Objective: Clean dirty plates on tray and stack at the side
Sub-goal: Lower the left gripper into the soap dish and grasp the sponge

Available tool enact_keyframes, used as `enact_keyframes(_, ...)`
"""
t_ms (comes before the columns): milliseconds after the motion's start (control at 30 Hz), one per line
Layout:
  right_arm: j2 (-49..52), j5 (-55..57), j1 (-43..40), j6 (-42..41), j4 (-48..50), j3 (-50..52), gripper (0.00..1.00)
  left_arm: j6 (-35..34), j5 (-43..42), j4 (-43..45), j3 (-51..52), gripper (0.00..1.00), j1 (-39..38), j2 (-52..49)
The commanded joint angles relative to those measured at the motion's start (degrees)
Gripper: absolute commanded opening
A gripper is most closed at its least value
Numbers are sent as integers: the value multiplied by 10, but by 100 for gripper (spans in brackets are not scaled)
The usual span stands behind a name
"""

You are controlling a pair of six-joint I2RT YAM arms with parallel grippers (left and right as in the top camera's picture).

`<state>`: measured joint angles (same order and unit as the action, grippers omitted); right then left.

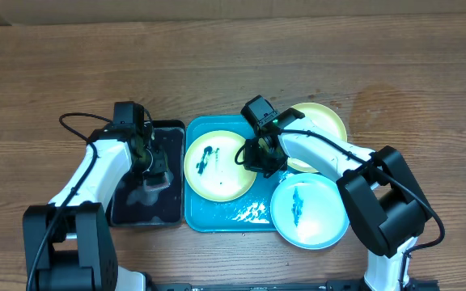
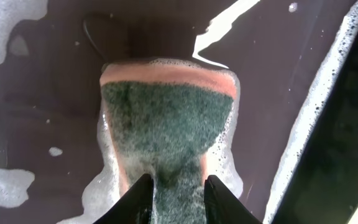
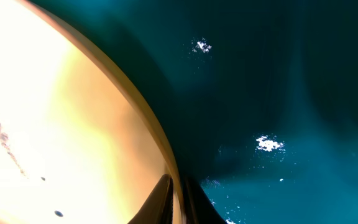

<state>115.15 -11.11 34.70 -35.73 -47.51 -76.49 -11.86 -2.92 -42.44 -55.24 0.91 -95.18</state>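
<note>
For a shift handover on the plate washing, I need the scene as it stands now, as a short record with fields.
left gripper: shut on sponge, down in the soapy black tray
right gripper: shut on the rim of the yellow-green plate
yellow-green plate: lying in the turquoise tray, dark smear on it
light blue plate: smeared, overlapping the tray's lower right corner
second yellow-green plate: at the tray's upper right, partly hidden by the right arm
stack at the side: not yet begun
</note>
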Motion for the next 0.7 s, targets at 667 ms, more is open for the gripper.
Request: enact_keyframes(667, 20, 10, 2, 1, -7, 0, 7, 0, -31, 5, -14, 4, 3, -18)
